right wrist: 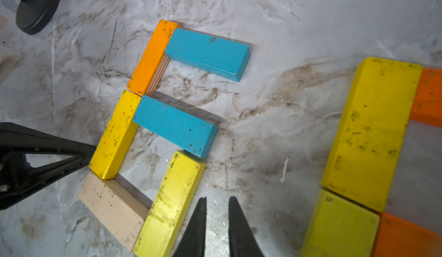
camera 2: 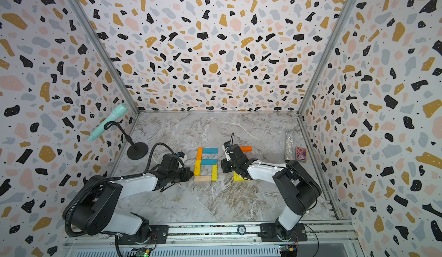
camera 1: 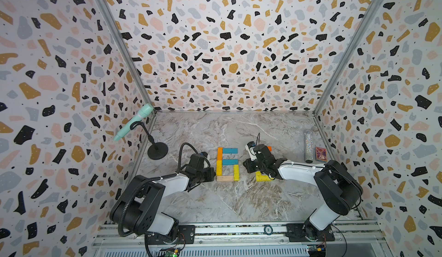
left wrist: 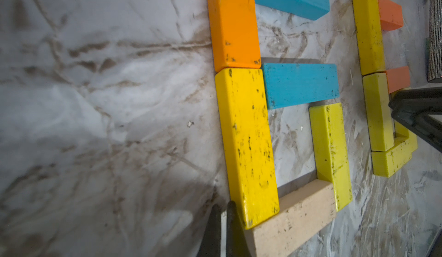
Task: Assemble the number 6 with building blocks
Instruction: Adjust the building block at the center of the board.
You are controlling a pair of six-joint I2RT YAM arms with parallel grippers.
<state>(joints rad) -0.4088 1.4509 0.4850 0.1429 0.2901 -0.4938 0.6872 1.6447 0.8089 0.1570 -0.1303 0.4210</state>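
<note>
The number 6 (camera 1: 227,165) lies at the table's middle in both top views, made of building blocks: an orange block (camera 1: 219,153), two teal ones (camera 1: 230,150) (camera 1: 230,161), a yellow left side (left wrist: 246,143), a yellow right side (right wrist: 174,196) and a pale wood base (left wrist: 294,217). My left gripper (left wrist: 223,206) is shut, empty, its tips against the digit's lower left corner (camera 2: 191,173). My right gripper (right wrist: 217,200) stands slightly open, empty, just right of the yellow right side (camera 2: 222,167). A second 6 of yellow (right wrist: 373,129) and orange blocks (right wrist: 428,95) lies under the right arm.
A black microphone stand (camera 1: 157,151) with a mint microphone (camera 1: 135,121) is at the back left. A glitter tube (camera 1: 308,145) and a red card box (camera 1: 321,153) stand by the right wall. Patterned walls close three sides.
</note>
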